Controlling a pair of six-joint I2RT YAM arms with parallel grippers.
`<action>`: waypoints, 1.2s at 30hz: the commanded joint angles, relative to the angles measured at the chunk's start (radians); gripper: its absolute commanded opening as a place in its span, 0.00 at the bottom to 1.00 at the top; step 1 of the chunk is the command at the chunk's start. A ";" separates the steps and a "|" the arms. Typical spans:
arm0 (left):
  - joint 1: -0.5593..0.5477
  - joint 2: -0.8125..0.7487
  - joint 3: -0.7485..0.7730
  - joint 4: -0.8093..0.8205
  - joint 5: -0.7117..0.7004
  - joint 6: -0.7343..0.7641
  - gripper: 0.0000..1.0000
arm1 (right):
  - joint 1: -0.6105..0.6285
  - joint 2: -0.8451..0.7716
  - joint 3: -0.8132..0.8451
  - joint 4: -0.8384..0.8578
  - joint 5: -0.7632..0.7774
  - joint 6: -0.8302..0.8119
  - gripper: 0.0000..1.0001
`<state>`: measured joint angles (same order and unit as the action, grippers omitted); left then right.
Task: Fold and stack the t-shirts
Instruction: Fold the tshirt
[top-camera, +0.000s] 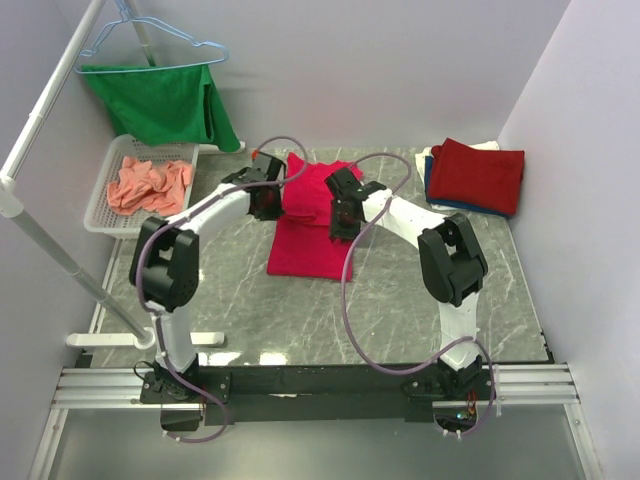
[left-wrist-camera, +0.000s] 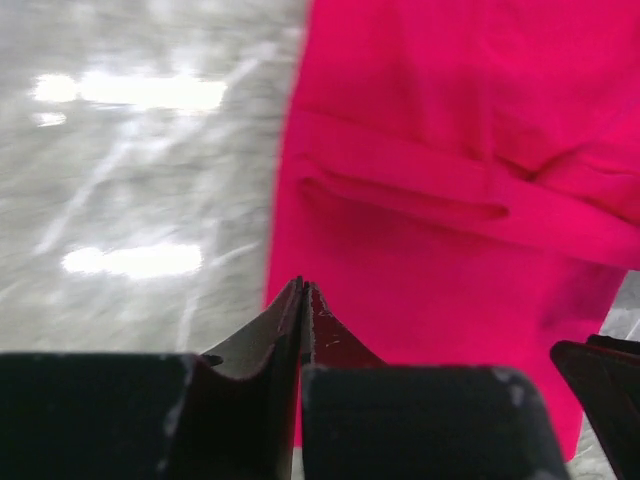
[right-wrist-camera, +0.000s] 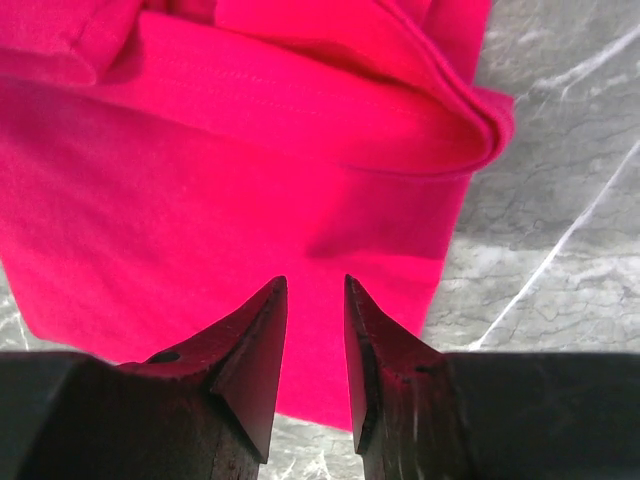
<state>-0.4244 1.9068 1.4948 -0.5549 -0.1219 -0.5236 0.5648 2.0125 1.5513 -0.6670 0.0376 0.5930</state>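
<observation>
The bright pinkish-red t-shirt (top-camera: 305, 235) lies partly folded in the middle of the table, its upper part doubled over in a band. My left gripper (top-camera: 268, 200) hovers at its left edge. In the left wrist view the gripper (left-wrist-camera: 302, 285) is shut with nothing between the fingers, above the shirt's (left-wrist-camera: 450, 200) left border. My right gripper (top-camera: 340, 215) is over the shirt's right side. In the right wrist view it (right-wrist-camera: 315, 282) stands open by a narrow gap above the shirt (right-wrist-camera: 250, 150), near the folded right edge.
A folded stack sits at the back right: a dark red shirt (top-camera: 478, 175) on top, blue (top-camera: 428, 178) and white (top-camera: 487, 146) below. A white basket (top-camera: 100, 205) at the left holds the salmon-orange shirt (top-camera: 148, 183). A green cloth (top-camera: 165, 100) hangs on a hanger by the rack pole (top-camera: 45, 120).
</observation>
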 joint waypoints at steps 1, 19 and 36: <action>-0.024 0.096 0.094 -0.014 0.045 0.013 0.07 | -0.013 0.061 0.073 -0.016 0.024 -0.016 0.36; -0.020 0.344 0.395 -0.060 -0.021 0.010 0.11 | -0.128 0.275 0.417 -0.080 0.051 -0.012 0.35; 0.016 0.060 0.046 -0.002 0.003 0.016 0.37 | -0.190 -0.096 0.018 -0.014 -0.082 -0.099 0.51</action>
<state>-0.4053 2.1258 1.6848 -0.5861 -0.2241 -0.5320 0.3683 2.1246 1.6978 -0.7094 0.0189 0.5396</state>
